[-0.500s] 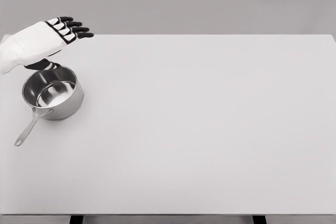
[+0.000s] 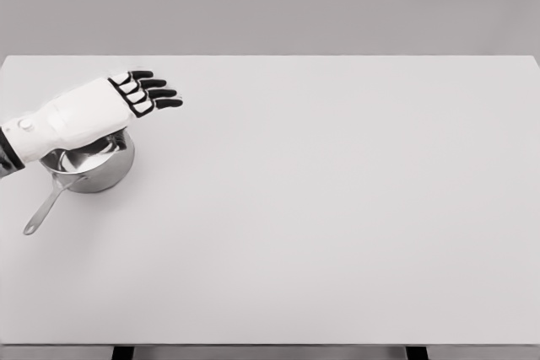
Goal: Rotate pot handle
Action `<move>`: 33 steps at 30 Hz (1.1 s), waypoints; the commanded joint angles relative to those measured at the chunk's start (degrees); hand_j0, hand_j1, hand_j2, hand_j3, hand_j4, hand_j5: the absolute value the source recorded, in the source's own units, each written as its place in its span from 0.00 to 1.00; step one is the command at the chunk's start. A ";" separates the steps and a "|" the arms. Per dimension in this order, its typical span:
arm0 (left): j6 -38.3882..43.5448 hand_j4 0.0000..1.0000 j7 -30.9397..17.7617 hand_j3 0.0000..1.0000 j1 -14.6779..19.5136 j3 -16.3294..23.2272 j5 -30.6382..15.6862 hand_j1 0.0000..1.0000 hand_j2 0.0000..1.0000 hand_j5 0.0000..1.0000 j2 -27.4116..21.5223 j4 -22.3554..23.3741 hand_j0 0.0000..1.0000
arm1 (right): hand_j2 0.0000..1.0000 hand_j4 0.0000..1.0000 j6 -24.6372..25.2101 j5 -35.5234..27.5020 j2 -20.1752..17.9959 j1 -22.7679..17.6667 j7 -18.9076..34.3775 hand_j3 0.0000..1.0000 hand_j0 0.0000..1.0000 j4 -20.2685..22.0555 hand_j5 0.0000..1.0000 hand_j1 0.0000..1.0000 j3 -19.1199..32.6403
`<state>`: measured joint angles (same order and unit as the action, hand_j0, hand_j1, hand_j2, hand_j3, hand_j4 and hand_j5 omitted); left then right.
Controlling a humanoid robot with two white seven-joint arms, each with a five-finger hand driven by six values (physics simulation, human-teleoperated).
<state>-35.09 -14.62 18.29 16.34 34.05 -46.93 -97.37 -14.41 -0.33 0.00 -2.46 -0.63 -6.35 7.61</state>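
Pot [image 2: 99, 170] sits at the worktop's [image 2: 337, 208] left side, handle [image 2: 48, 206] pointing toward the near-left edge. Left hand [image 2: 110, 103] is over the pot's far rim, fingers [image 2: 156, 93] extended flat, released, grasping nothing. Can't tell if it touches the rim.

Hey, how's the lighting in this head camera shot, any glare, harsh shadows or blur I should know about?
Head view: flat, even light, sharp throughout; the white table is bright and nearly textureless; the steel pot carries soft reflections rather than hard glare; only a faint shadow lies under its handle; the left hand, fingers spread, covers part of the pot's rim.
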 commanded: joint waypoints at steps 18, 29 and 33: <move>0.09 1.00 0.56 1.00 -9.85 -0.61 0.93 1.00 1.00 1.00 1.49 -1.25 1.00 | 1.00 1.00 0.00 -0.02 0.00 0.00 0.02 1.00 1.00 0.02 1.00 1.00 0.03; 0.09 1.00 0.56 1.00 -15.12 -7.20 1.89 1.00 1.00 1.00 1.23 -0.63 1.00 | 1.00 1.00 0.00 -0.02 0.00 0.00 0.02 1.00 1.00 0.03 1.00 1.00 0.03; 0.09 1.00 0.56 1.00 -16.00 -7.64 1.89 1.00 1.00 1.00 0.97 -0.63 1.00 | 1.00 1.00 0.00 -0.02 0.00 0.00 0.02 1.00 1.00 0.03 1.00 1.00 0.03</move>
<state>-35.07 -14.10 2.11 9.06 36.31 -45.82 -98.00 -14.41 -0.33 0.00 -2.46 -0.62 -6.35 7.64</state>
